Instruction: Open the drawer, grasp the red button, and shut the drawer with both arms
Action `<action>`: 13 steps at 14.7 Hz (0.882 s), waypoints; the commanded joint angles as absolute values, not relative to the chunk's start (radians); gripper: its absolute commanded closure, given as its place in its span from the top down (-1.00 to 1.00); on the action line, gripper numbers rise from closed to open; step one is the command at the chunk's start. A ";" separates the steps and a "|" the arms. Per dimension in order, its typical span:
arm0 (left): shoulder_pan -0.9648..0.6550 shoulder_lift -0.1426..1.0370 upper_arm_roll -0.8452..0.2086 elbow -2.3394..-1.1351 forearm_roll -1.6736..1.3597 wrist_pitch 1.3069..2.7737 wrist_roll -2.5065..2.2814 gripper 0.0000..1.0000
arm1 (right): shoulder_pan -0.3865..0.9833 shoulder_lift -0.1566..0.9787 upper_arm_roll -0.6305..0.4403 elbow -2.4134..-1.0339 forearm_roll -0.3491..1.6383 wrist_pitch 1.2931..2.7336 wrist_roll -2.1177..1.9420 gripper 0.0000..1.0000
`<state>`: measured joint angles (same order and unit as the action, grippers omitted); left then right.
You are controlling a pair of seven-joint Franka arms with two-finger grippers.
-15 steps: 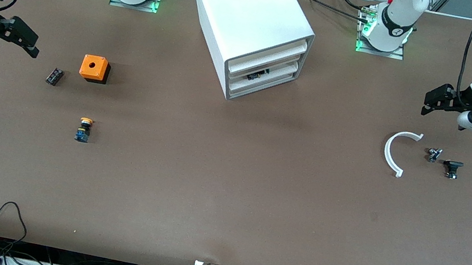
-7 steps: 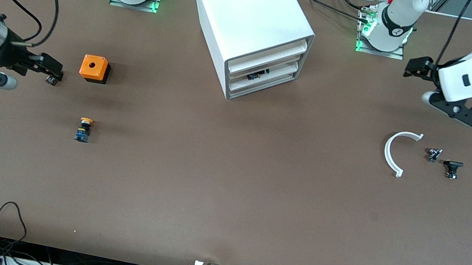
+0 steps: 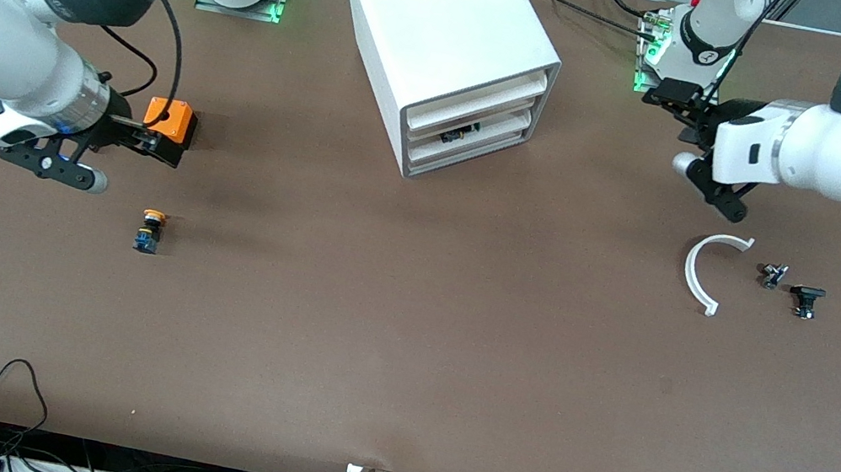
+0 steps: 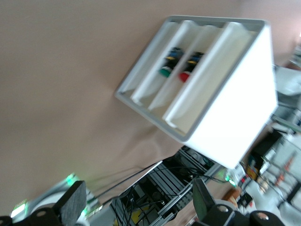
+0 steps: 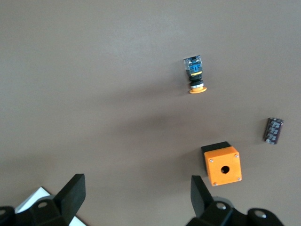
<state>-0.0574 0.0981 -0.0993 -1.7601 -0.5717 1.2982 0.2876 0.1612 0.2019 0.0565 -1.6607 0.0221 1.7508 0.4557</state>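
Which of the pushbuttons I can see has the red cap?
The button lying in the cabinet's middle drawer. The one in the neighbouring drawer is green-capped; the one on the table is yellow-orange.

The bench [image 3: 404, 336] is a flat, plain brown. The cabinet [image 3: 438, 25] is white with a grey front frame, and its drawer [image 4: 176, 77] is white — inside lies the button [image 4: 189, 67], red-capped on black and blue, and in the neighbouring drawer a green-capped one [image 4: 168, 62]. The box [image 5: 222, 165] is orange — black underneath. An orange-yellow cap tops another blue-and-black button [image 3: 149, 230]. The curved strip [image 3: 705, 271] is white.
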 commanded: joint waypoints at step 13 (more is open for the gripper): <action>-0.058 0.485 -0.144 -2.025 -1.134 1.519 1.014 0.82 | 0.376 0.261 0.060 -1.577 0.021 1.807 1.064 0.99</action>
